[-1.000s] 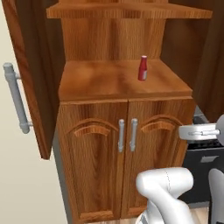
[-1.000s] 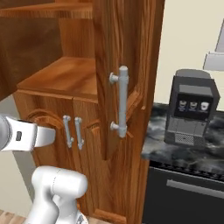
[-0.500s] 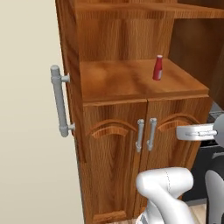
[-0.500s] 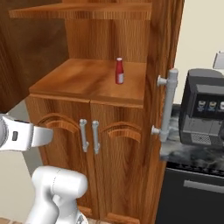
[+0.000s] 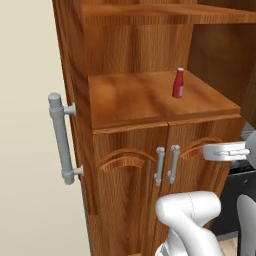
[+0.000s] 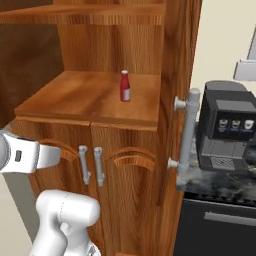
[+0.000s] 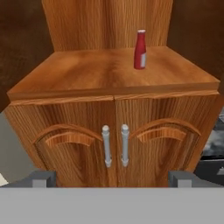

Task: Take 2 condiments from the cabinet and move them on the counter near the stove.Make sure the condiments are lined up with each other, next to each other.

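Note:
A red tapered bottle point(image 5: 178, 83) point(image 6: 125, 86) point(image 7: 140, 50) with a pale cap, one of the condiments, stands upright on the open shelf of the tall reddish-brown cabinet point(image 5: 135, 100) point(image 6: 80, 100) point(image 7: 87, 70), toward the shelf's back right. My gripper point(image 7: 111, 180) is open, with nothing between its fingertips point(image 7: 41, 178). It faces the closed arched lower doors, below and short of the bottle. A strip of the dark marbled counter point(image 6: 215, 184) shows right of the cabinet. The stove is out of view.
The upper cabinet doors stand open, their grey bar handles point(image 5: 62, 140) point(image 6: 185, 132) jutting out at each side. Two slim handles point(image 7: 114, 145) meet at the lower doors' centre. A black coffee machine point(image 6: 227, 125) sits on the counter over a black appliance front point(image 6: 220, 227).
The whole picture has shifted, so the base has driven: the cabinet now stands closer and more centred. The red bottle keeps its place on the shelf. The gripper stays open.

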Controlling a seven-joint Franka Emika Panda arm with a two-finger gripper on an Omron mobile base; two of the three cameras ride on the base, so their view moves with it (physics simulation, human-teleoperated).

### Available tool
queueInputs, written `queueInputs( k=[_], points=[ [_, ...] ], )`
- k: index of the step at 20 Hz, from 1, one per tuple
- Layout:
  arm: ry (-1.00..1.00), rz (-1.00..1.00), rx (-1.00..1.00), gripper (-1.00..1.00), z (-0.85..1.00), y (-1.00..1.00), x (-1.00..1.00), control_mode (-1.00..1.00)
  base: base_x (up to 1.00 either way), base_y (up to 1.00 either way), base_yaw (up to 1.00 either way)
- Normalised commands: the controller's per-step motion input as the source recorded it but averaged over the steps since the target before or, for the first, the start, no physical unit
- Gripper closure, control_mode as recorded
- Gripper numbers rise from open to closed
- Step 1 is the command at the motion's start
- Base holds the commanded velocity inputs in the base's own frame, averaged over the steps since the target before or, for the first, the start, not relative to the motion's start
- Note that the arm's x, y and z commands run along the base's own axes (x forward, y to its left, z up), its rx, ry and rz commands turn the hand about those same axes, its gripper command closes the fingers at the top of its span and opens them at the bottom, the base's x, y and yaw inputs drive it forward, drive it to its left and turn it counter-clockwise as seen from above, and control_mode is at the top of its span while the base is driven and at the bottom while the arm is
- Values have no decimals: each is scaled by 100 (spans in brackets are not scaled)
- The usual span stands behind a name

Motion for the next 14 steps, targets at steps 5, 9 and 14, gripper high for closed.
queueInputs(
  k=[5,9,14],
  points=[
    [0,0,0,-100,0,0,0,100,44,0,-14],
    [0,0,0,-100,0,0,0,100,37,0,-14],
    [0,0,0,-100,0,0,0,100,38,0,-12]
  ],
)
